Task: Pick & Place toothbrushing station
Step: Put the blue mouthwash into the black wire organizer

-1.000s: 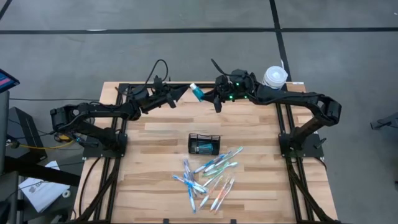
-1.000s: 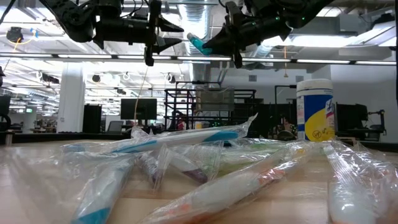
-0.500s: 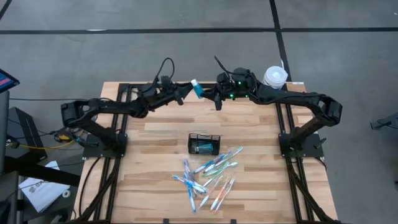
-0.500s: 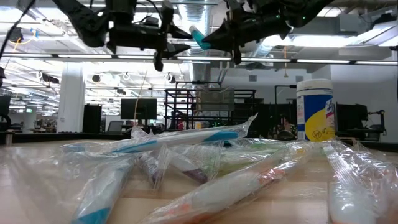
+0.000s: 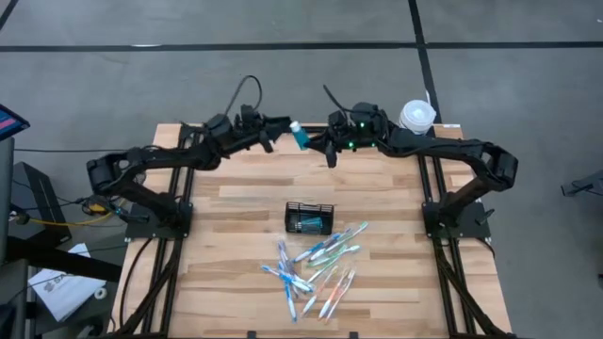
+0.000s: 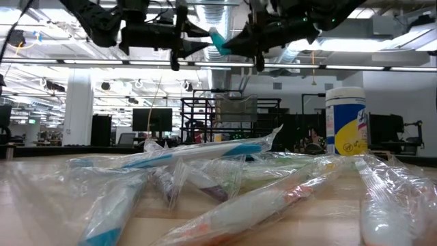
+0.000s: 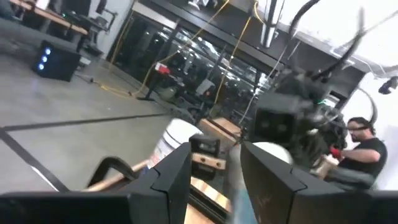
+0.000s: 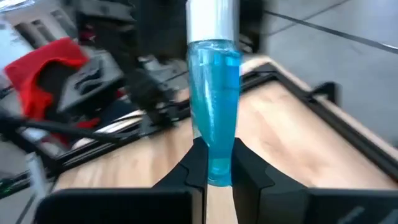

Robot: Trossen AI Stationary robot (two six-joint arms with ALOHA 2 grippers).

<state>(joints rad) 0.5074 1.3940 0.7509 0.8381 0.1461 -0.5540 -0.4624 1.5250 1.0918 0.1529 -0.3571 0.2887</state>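
My right gripper (image 5: 314,141) is shut on a blue see-through tube with a white cap (image 5: 298,136), high above the table's far middle; the tube also shows in the low view (image 6: 217,41) and the right wrist view (image 8: 214,93). My left gripper (image 5: 281,130) is open and level, its fingertips (image 6: 203,37) just left of the tube's cap end; I cannot tell whether they touch it. The black wire-mesh caddy (image 5: 310,217) stands on its base at the table's middle. Several plastic-wrapped toothbrushes (image 5: 316,268) lie near the table's front. My right gripper pinches the tube's lower blue end (image 8: 212,173) between its two fingers. The fingers lie level and come from the table's right, along the tube. The tube is lifted clear and sticks out past the fingertips toward my left gripper, cap end (image 8: 213,18) away from the fingers.
A white cylindrical tub with a yellow-blue label (image 5: 415,116) stands at the far right corner; it also shows in the low view (image 6: 346,121). The wrapped toothbrushes fill the low view's foreground (image 6: 225,178). Bare wood lies between the caddy and the far edge.
My left gripper has gone toward the table's right edge, up to the cap end of the tube. It has stayed open. My right gripper and the tube have kept nearly still.
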